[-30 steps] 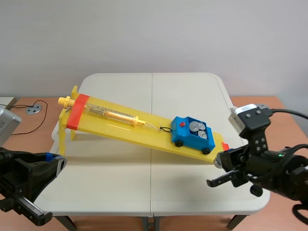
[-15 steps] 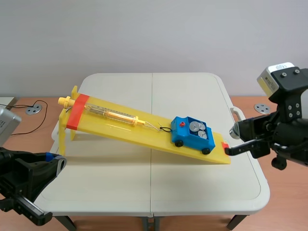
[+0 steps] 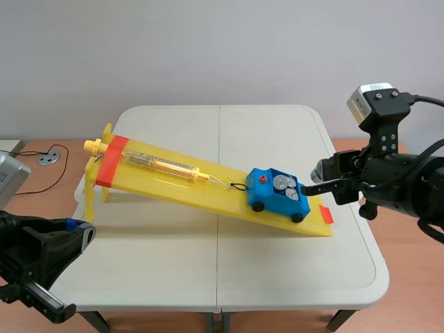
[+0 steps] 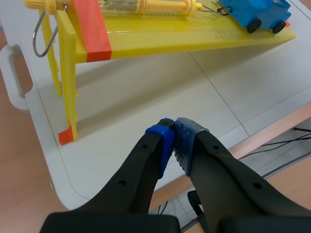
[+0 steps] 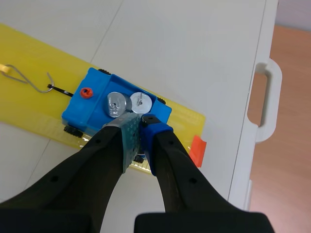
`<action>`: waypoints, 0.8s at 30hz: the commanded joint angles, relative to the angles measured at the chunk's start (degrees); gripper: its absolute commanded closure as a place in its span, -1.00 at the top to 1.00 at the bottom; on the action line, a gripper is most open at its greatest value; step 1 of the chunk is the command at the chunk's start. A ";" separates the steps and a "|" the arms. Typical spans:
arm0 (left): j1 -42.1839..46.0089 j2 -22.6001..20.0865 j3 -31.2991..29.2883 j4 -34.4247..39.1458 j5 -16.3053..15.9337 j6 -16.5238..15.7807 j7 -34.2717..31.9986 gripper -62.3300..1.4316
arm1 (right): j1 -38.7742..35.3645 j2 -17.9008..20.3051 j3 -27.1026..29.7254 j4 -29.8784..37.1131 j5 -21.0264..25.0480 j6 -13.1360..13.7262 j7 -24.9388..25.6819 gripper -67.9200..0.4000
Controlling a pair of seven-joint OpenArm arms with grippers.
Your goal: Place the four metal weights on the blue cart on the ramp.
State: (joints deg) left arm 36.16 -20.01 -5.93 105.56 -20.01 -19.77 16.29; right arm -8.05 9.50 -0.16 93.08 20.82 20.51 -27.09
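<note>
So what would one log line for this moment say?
left hand: shut, empty, near table edge | right hand: shut, empty, over blue cart | metal weights: in cart, on yellow ramp

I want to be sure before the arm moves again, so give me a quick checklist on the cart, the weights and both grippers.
1. The blue plastic cart sits on the sloped yellow ramp: ok.
2. All four round metal weights are in the cart: cannot tell. Two show in the right wrist view, and the right gripper hides the rest.
3. Right gripper is shut, with nothing between its pads: ok.
4. Left gripper is shut, empty and apart from the ramp: ok.
</note>
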 commanded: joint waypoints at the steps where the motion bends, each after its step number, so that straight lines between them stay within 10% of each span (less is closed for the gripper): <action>1: -0.96 1.42 -0.83 3.82 -4.26 -1.42 -5.70 -0.84 | 6.01 1.22 -1.81 1.60 2.78 -0.13 8.46 -0.97; 24: -0.94 1.44 -0.83 3.82 -4.26 -1.42 -5.68 -0.84 | 12.83 -4.61 -5.90 -7.34 -1.55 -0.15 11.39 -0.97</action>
State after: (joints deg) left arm 36.16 -20.01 -5.93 105.56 -20.01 -19.77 16.29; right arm -1.10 4.86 -6.13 81.62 17.80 20.34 -25.54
